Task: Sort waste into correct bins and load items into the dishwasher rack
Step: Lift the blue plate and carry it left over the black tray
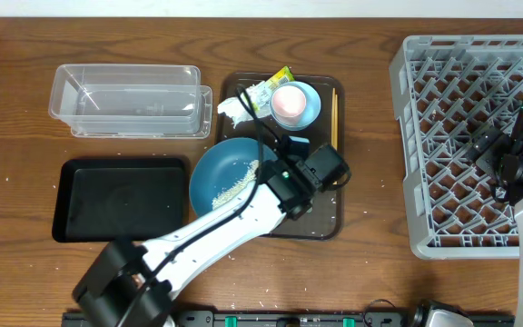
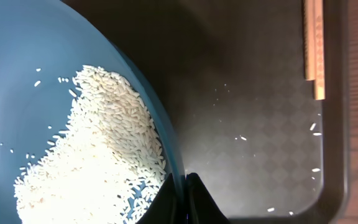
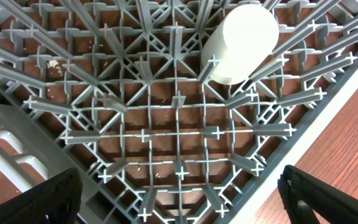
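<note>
The dark-blue dish [image 1: 223, 173] is being lifted off the brown serving tray with a heap of rice [image 1: 240, 186] in it. My left gripper [image 1: 266, 174] is shut on the dish's right rim. The left wrist view shows the fingers [image 2: 182, 194] pinching the rim beside the rice [image 2: 98, 155]. The pink cup [image 1: 288, 102] sits in the light-blue bowl [image 1: 309, 111]. The wrapper [image 1: 266, 89], the tissue [image 1: 230, 110] and the chopsticks [image 1: 334, 113] lie on the same tray. My right gripper [image 3: 179, 199] is open and empty over the grey rack [image 3: 166, 124], near the white cup [image 3: 244, 40] standing in it.
The clear tub [image 1: 125, 100] stands at the back left, with the black tray [image 1: 121, 200] in front of it. The brown serving tray [image 1: 320, 213] is in the middle. The rack [image 1: 452, 136] fills the right side. Stray rice grains lie on the serving tray [image 2: 247, 124].
</note>
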Available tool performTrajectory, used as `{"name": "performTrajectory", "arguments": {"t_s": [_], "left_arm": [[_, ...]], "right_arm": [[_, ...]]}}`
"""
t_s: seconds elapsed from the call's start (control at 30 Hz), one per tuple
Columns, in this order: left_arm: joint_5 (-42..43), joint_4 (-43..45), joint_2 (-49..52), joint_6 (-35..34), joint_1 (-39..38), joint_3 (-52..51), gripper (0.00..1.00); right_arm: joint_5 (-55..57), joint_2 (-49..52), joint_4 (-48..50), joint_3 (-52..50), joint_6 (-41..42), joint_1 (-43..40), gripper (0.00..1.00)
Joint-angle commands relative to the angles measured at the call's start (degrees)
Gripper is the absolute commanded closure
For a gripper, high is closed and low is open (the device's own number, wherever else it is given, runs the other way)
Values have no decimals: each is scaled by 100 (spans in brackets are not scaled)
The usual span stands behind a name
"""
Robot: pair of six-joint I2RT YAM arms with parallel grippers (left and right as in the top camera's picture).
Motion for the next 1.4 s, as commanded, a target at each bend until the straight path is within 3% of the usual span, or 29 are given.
{"name": "performTrajectory", "arguments": {"t_s": [0.0, 0.6, 1.0, 1.37], "left_arm": [[-114, -105, -319, -103, 101, 52, 94], [1440, -448, -1797, -197, 1700, 50, 94], [2496, -638, -1926, 39, 3322, 37, 94], [5215, -586, -1926, 1014, 5298, 28, 94]], "right_arm": [[98, -37, -7, 0, -37, -63, 1], [98, -37, -7, 0, -37, -63, 1], [98, -37, -7, 0, -37, -63, 1], [98, -37, -7, 0, -37, -63, 1]]}}
